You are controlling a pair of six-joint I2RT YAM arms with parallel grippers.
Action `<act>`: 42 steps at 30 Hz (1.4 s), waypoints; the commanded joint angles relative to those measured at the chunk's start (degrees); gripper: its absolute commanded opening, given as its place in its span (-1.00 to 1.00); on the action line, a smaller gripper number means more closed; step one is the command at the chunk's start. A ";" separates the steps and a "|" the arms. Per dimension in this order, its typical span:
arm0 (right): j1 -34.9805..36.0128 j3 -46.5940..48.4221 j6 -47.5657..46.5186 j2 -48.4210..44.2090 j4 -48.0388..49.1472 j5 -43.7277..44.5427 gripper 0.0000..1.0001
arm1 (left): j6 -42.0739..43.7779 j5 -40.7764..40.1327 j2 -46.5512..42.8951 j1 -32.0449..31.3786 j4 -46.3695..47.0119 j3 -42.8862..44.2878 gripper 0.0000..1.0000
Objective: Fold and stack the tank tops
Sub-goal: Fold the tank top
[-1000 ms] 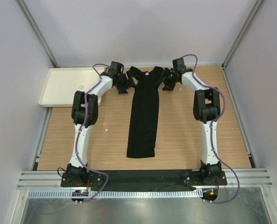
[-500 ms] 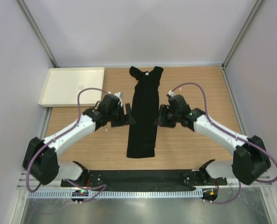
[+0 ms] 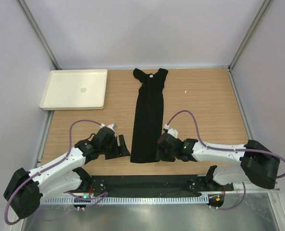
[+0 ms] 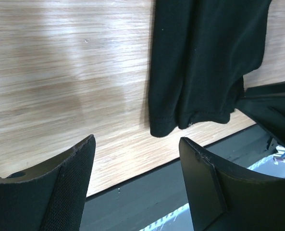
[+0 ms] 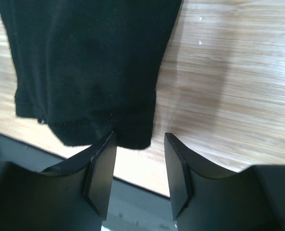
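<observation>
Top external: left gripper (image 3: 123, 146) and right gripper (image 3: 160, 147) flank tank top (image 3: 148, 115) hem at 6 o'clock, fingers apart, empty; likely lined up for corner pinches.

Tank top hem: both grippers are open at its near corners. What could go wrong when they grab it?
1. The tank top lies folded in layers; the left gripper or right gripper might pinch only the upper layer, opening the fold.
2. Its hem sits close to the near edge of the table, so a low approach could strike the black base plate.
</observation>
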 commanded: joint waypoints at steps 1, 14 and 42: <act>2.45 -0.08 5.22 2.49 5.38 6.80 -0.01 | -1.77 1.39 -1.61 -0.38 3.34 -1.47 0.42; 11.32 -6.23 15.24 -6.71 2.66 15.24 -0.79 | -7.48 2.00 -2.49 -4.24 8.62 -6.40 0.40; 13.61 -5.89 15.42 -8.74 -0.50 18.05 -0.98 | -16.98 -4.14 9.73 -15.49 19.17 -4.99 -1.00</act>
